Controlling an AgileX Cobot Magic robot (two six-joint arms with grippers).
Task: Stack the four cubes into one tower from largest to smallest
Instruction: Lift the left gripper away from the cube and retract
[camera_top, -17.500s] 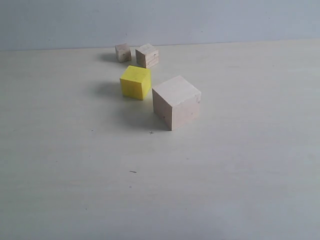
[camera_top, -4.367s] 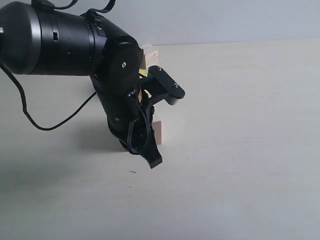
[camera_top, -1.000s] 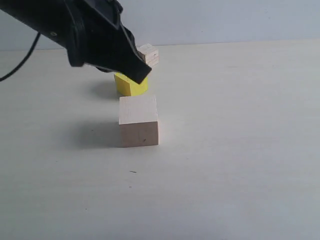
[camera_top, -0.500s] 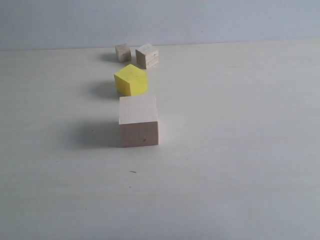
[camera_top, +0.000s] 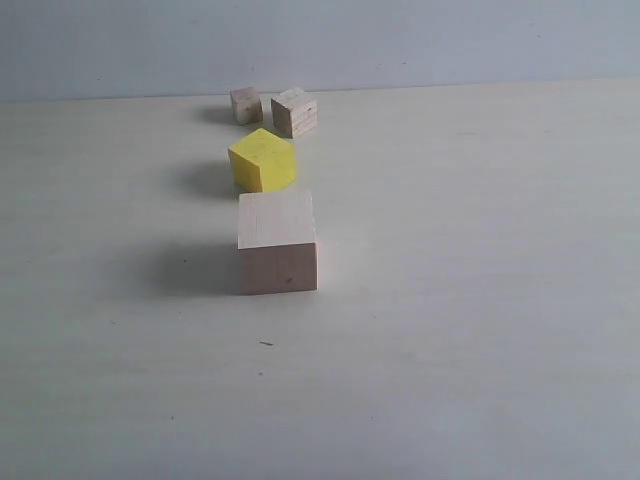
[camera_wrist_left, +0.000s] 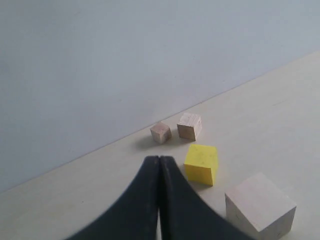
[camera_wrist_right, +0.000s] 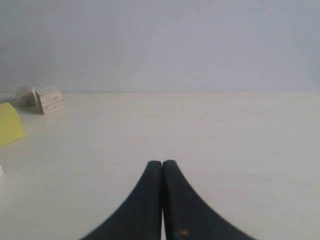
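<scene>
Four cubes strung out front to back on the table, each sitting on its own

In the exterior view the big cube is nearest the camera, a bit left of the middle. The mid cube is behind it, near but not touching, a touch further left. Way at the back, close to the wall, the two little ones sit side by side with a small gap: small cube on the right, smallest cube on the left.

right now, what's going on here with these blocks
Nothing is being handled. The four cubes stand apart on the table: the large cube in front, the yellow cube behind it, the small cube and smallest cube at the back. The left gripper and right gripper are shut, empty. Nothing is stacked yet.
</scene>
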